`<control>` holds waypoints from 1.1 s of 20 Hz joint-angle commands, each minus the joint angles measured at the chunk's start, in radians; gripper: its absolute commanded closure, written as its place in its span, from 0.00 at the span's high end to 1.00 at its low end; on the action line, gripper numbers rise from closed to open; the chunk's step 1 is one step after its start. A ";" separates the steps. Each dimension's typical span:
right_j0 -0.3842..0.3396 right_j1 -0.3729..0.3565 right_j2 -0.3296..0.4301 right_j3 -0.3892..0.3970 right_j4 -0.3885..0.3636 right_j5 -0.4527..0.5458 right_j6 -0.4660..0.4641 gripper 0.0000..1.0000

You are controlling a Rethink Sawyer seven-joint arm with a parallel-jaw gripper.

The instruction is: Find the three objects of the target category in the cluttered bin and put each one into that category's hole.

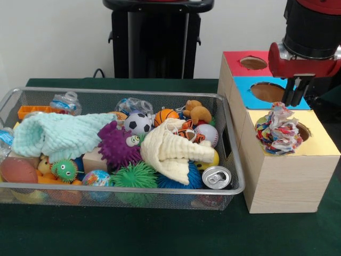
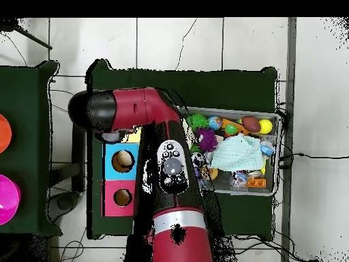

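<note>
A multicoloured knotted rag toy (image 1: 276, 129) sits upright in the hole of the yellow top (image 1: 303, 130) of the wooden box (image 1: 282, 181), its upper part sticking out. My gripper (image 1: 294, 101) hangs just above and slightly right of the toy, closed, holding nothing. The box also has a blue hole (image 1: 266, 92) and a red hole (image 1: 253, 63), and both show in the overhead view as blue hole (image 2: 123, 161) and red hole (image 2: 123, 198). There my arm (image 2: 170, 170) hides the gripper and the yellow top.
The wire bin (image 1: 234, 160) left of the box holds a mint cloth (image 1: 58, 136), a cream cloth (image 1: 170, 149), a purple spiky toy (image 1: 117, 146), a soccer ball (image 1: 138, 124), a baseball (image 1: 206, 134), a can (image 1: 217, 177) and several other toys.
</note>
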 commanded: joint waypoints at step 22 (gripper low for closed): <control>0.034 -0.093 -0.120 0.275 0.106 -0.080 0.153 0.00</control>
